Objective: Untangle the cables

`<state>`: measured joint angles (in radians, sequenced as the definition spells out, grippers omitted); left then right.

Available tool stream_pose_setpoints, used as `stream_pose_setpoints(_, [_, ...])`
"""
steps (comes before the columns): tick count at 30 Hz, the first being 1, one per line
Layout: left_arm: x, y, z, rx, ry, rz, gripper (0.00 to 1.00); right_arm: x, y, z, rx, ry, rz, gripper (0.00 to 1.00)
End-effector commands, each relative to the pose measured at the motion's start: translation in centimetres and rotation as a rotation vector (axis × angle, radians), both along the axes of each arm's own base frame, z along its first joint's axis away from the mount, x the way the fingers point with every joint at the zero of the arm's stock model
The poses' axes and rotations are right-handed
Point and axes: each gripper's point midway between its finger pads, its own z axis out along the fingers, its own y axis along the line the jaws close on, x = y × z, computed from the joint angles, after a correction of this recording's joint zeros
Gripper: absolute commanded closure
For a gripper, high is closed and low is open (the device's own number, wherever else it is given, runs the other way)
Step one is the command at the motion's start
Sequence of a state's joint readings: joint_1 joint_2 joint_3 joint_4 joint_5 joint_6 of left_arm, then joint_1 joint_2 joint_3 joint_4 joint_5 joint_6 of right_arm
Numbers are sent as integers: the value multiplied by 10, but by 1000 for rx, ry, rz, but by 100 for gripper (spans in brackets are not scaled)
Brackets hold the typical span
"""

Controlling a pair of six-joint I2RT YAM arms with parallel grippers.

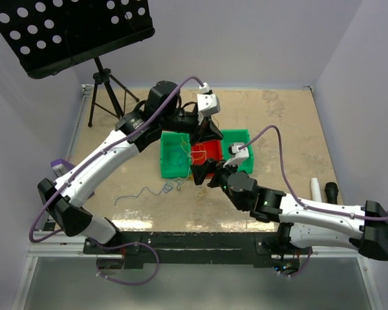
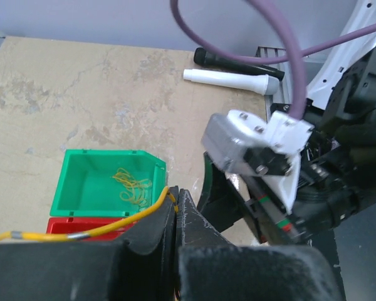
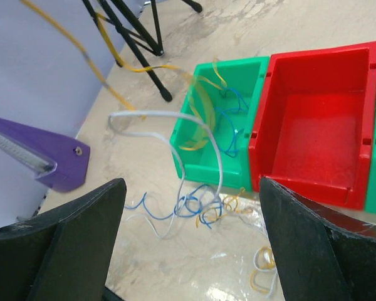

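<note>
the left end effector (image 2: 177,204) pinches the yellow wire (image 2: 113,227) at lower centre, while the right end effector (image 3: 191,194) stands wide apart above the tangle (image 3: 194,208) beside the green bin (image 3: 238,63).

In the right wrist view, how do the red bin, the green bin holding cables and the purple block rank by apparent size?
1. Red bin.
2. Green bin.
3. Purple block, cut off by the frame, so unsure.

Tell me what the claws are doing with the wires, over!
Left claw shut on yellow wire. Right claw open, gripping nothing. Blue-white tangle on table, white strand looping up in front of green bin.
</note>
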<state>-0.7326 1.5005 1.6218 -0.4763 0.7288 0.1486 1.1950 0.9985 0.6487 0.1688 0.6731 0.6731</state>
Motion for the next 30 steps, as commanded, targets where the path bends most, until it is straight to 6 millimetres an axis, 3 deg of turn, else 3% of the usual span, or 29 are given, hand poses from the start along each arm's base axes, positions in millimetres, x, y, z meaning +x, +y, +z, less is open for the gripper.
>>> stream_pose_setpoints(1, [-22,5,48,-92,-51,-34,100,16,16,34,91,-62,-57,9])
stream_pose_setpoints(8, [-25,3,53,-103,-51,-35,100,21,31,39,139,-69,-56,15])
stream_pose_setpoints(12, [-22,3,56,-107,-70,-21,100,19,41,33,158,-40,-31,32])
stream_pose_setpoints(17, [-16,5,63,-113,-121,2,100,6,47,-5,159,61,24,56])
stream_pose_setpoints(20, [-13,6,70,-120,-156,16,100,-3,38,-29,156,111,25,76])
stream_pose_setpoints(24, [-8,6,75,-123,-184,33,100,-10,25,-41,163,140,20,100])
stream_pose_setpoints(27, [-3,5,81,-131,-199,49,100,-16,22,-50,156,163,21,100])
stream_pose_setpoints(30, [2,3,97,-155,-224,64,100,-28,24,-73,151,215,49,100])
